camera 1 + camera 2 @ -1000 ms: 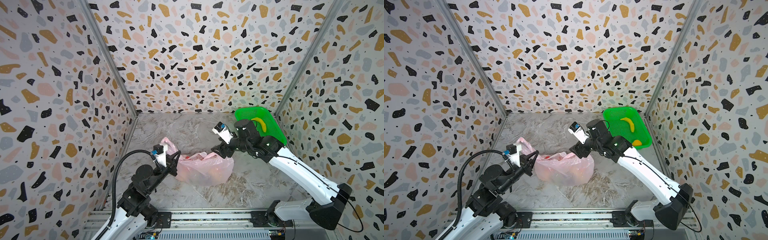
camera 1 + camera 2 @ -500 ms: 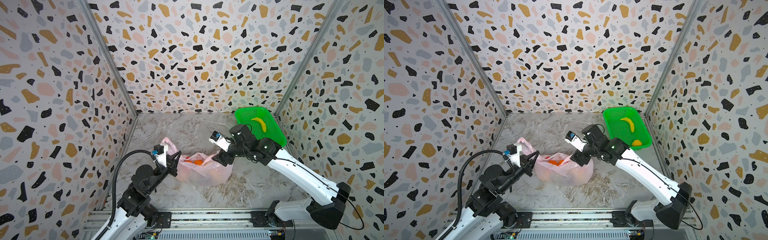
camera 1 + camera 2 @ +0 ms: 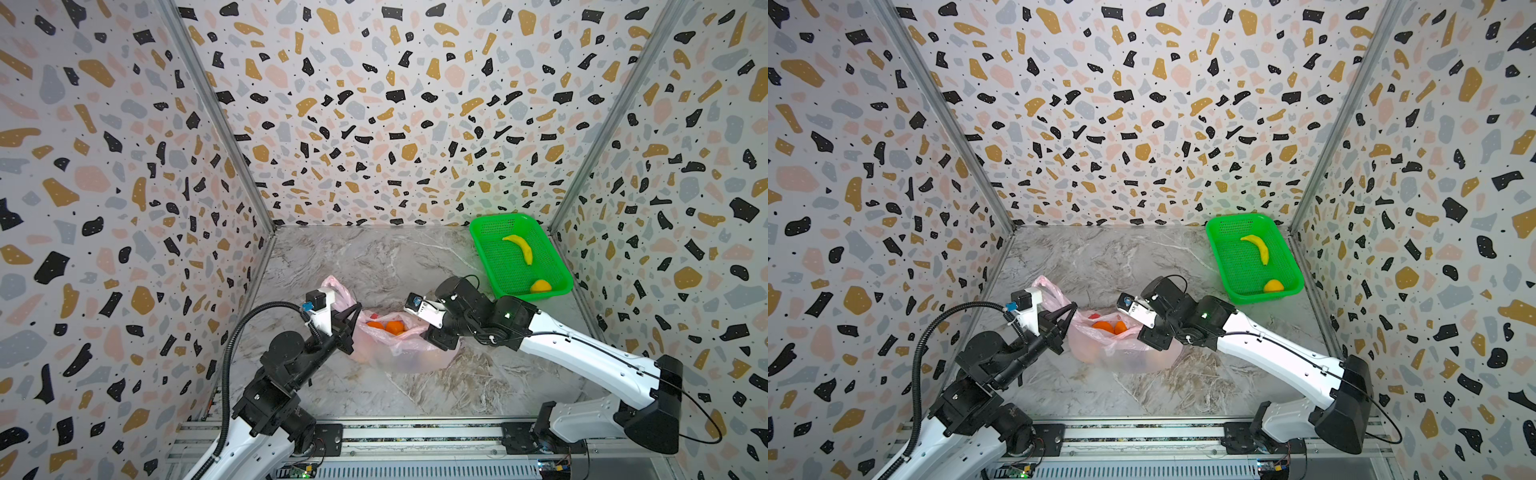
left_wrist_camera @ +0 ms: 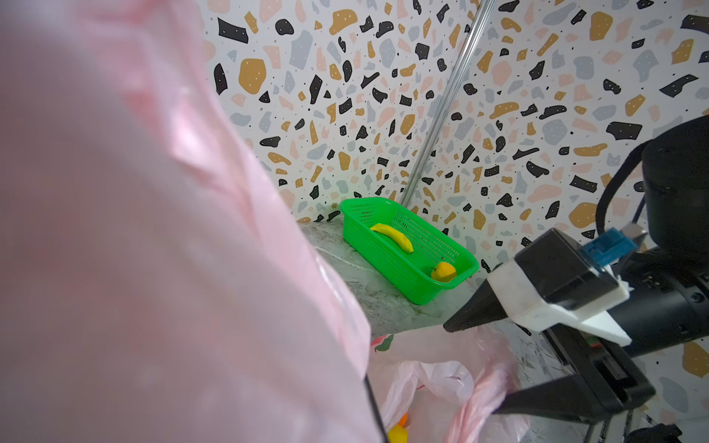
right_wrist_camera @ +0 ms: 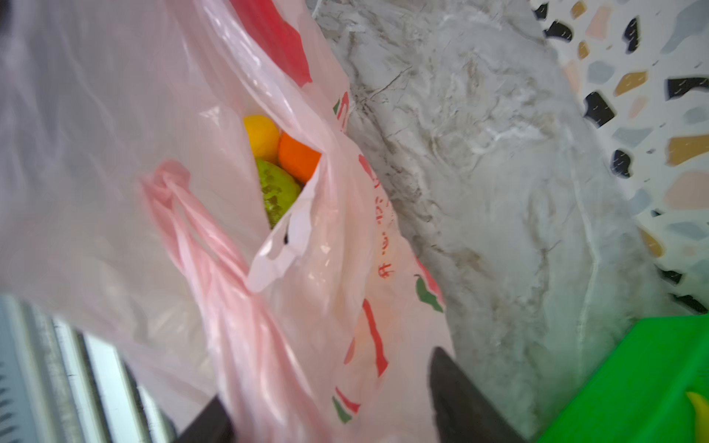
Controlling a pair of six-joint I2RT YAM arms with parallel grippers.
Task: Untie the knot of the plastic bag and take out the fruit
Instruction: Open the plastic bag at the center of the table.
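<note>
Three pieces of fruit (image 5: 297, 157) on show through the open mouth of the plastic bag (image 5: 337, 268) from the right wrist cam: one yellow, one orange, one bumpy green. From both top views, just orange tangerines (image 3: 392, 327) (image 3: 1105, 327) poking out. Bag slumped on the marble table (image 3: 374, 257), between the two arms. Left gripper (image 3: 355, 311) clamped tight on the bag's rim, pink plastic smothering most of its wrist cam. Right gripper (image 5: 328, 376) down at the opposite rim, fingers (image 5: 460, 402) parted wide either side of a twisted strip of bag handle, not closed on it. Green basket (image 3: 498, 266) off in the far corner on the right arm's side, well apart from the bag, banana (image 3: 519, 247) and a small yellow-orange piece (image 3: 540, 286) inside.
</note>
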